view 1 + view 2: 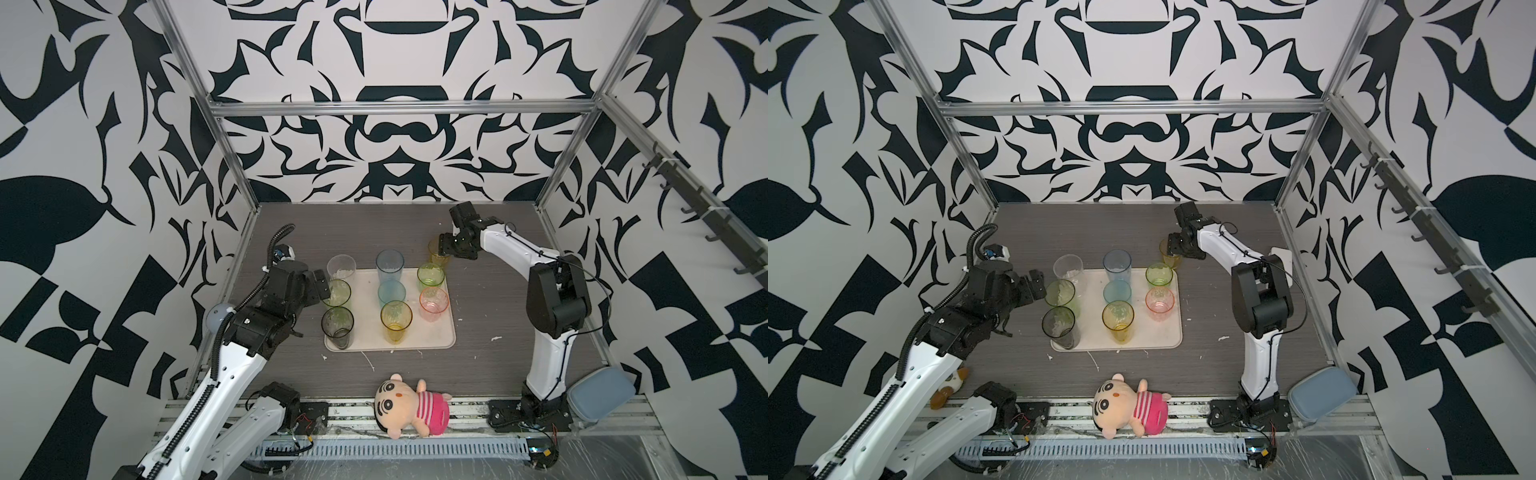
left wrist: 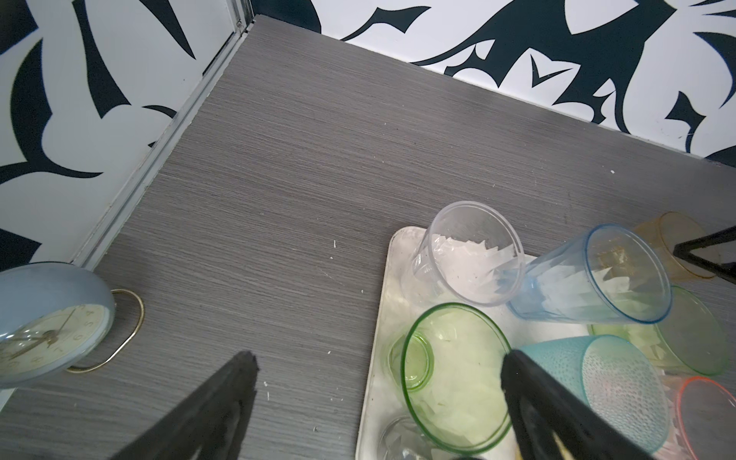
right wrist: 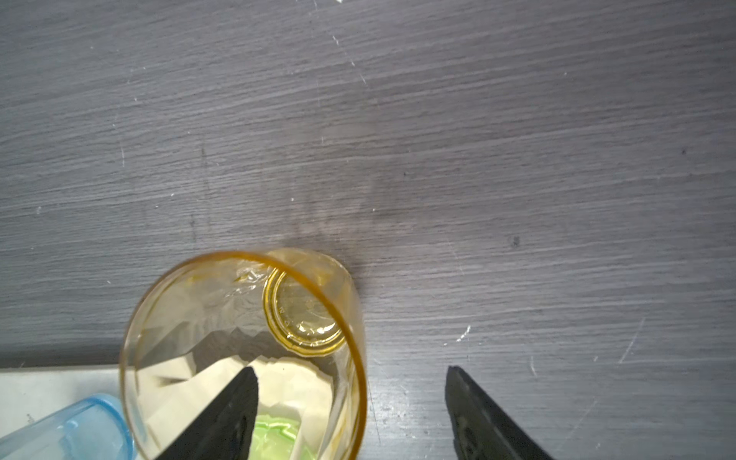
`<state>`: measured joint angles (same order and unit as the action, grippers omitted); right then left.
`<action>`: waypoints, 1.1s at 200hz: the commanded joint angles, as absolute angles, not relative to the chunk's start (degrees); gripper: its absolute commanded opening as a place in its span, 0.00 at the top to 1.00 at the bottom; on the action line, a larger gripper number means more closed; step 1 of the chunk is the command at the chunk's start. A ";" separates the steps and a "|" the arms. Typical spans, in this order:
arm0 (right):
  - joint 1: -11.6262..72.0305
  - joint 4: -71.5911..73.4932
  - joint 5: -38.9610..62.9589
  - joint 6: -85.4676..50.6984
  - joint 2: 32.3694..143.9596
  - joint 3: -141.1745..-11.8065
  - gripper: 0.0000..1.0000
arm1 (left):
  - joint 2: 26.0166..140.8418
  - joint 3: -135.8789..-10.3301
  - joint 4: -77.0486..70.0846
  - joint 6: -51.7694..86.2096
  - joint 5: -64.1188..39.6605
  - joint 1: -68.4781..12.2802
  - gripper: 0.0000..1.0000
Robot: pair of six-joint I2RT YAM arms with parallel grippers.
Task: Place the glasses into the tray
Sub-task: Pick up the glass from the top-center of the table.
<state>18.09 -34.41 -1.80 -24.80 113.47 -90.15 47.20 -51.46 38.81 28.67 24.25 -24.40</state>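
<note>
While glasses (image 1: 396, 314) crowd the tray (image 1: 441, 337), amber glass (image 3: 191, 318) outside, doll (image 1: 409, 405), clock (image 2: 47, 322) around.

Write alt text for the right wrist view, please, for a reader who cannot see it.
An amber tumbler stands upright on the grey table, just off a corner of the beige tray. The black fingers of the right gripper are spread open, one across the tumbler's mouth, one over bare table.
</note>
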 commanded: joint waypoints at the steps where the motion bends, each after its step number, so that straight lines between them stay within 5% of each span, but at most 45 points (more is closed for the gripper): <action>1: 17.66 -33.95 -1.85 -25.98 113.46 -92.54 0.22 | 46.49 -52.38 39.64 29.25 24.99 -24.58 0.01; 63: 17.36 -33.71 -1.59 -26.02 114.61 -92.99 0.25 | 47.19 -52.30 39.31 29.27 25.15 -24.60 0.01; 220: 17.18 -35.42 -1.12 -26.13 114.72 -93.69 0.78 | 47.64 -52.12 38.66 29.53 24.75 -24.61 0.01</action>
